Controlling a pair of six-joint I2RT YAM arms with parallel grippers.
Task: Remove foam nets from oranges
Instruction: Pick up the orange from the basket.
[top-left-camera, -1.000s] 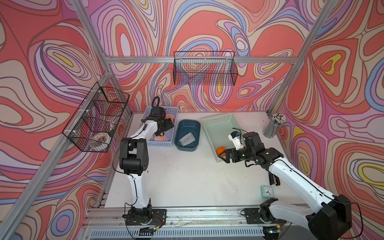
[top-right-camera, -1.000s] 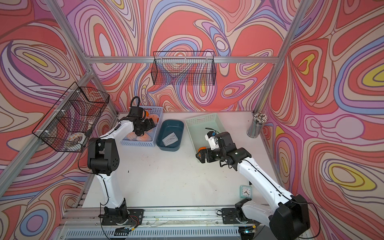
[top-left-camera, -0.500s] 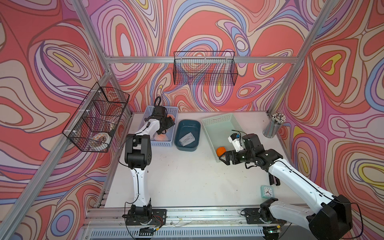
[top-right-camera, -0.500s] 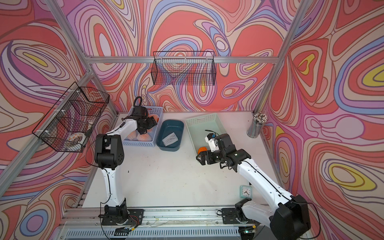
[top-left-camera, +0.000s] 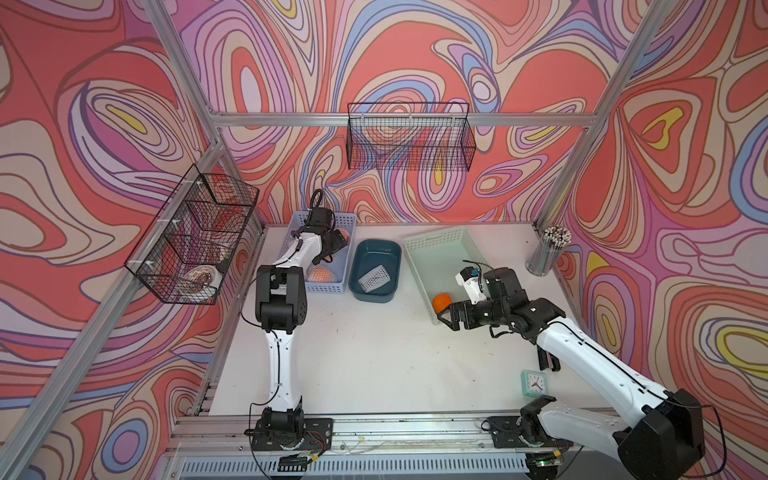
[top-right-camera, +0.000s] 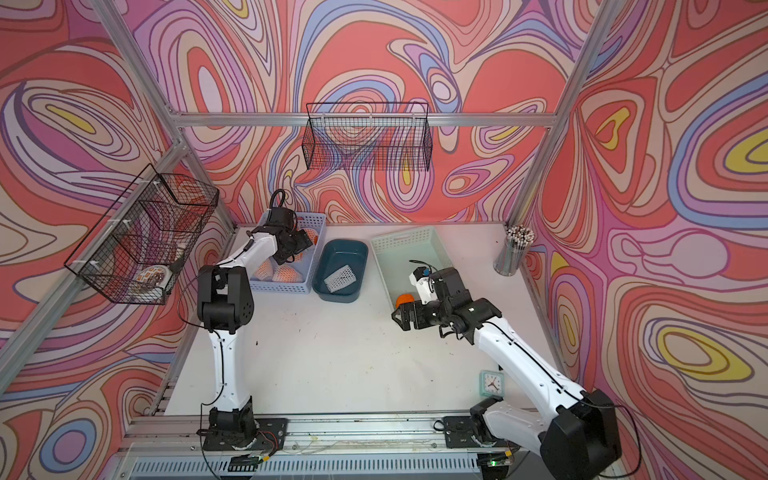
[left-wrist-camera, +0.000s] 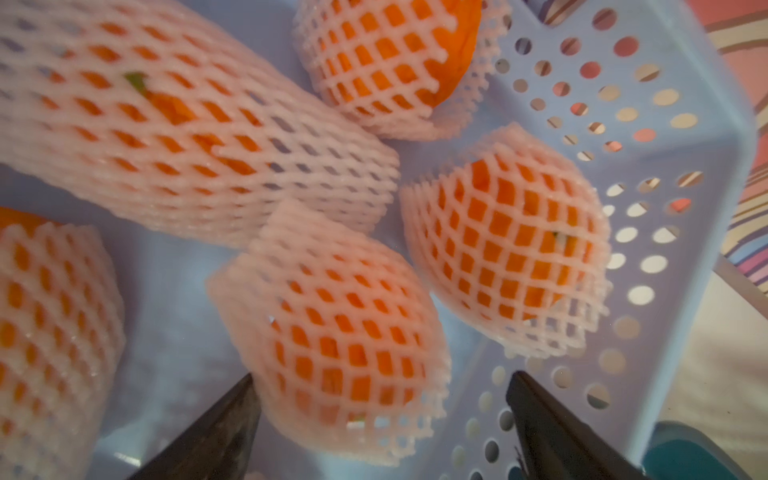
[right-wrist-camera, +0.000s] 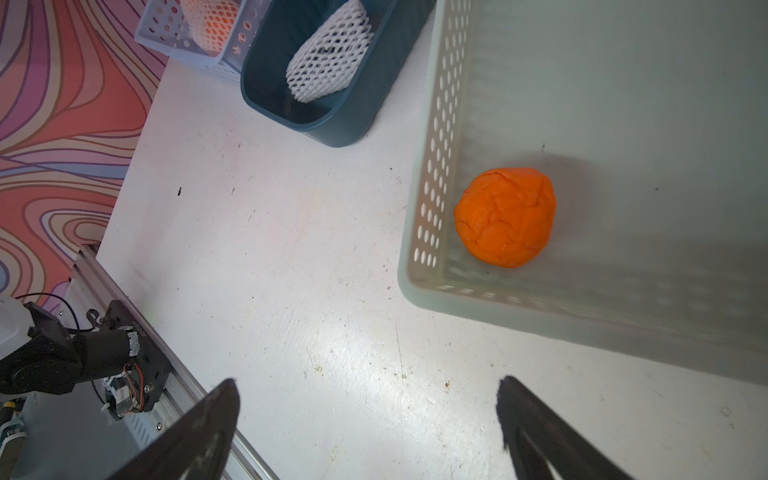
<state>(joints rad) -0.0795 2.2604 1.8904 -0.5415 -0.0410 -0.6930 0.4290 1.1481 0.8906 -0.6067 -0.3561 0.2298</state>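
Several oranges in white foam nets lie in the lavender basket (left-wrist-camera: 665, 124). My left gripper (left-wrist-camera: 380, 378) is open inside that basket, its fingers on either side of one netted orange (left-wrist-camera: 345, 332) without closing on it; in both top views the left gripper (top-left-camera: 336, 246) (top-right-camera: 301, 243) hides part of the fruit. One bare orange (right-wrist-camera: 505, 218) (top-left-camera: 441, 301) sits in the near corner of the mint basket (right-wrist-camera: 436, 166). An empty foam net (right-wrist-camera: 328, 68) (top-left-camera: 375, 277) lies in the dark teal tub (right-wrist-camera: 345, 129). My right gripper (right-wrist-camera: 368, 384) (top-left-camera: 446, 318) hangs open above the table beside the mint basket.
Black wire baskets hang on the back wall (top-left-camera: 409, 137) and the left wall (top-left-camera: 195, 237). A cup of pencils (top-left-camera: 546, 251) stands at the back right. A small mint clock (top-left-camera: 535, 383) lies near the right arm's base.
My left arm has shifted its elbow rightward and its gripper has sunk lower among the netted oranges. The right arm has barely moved.
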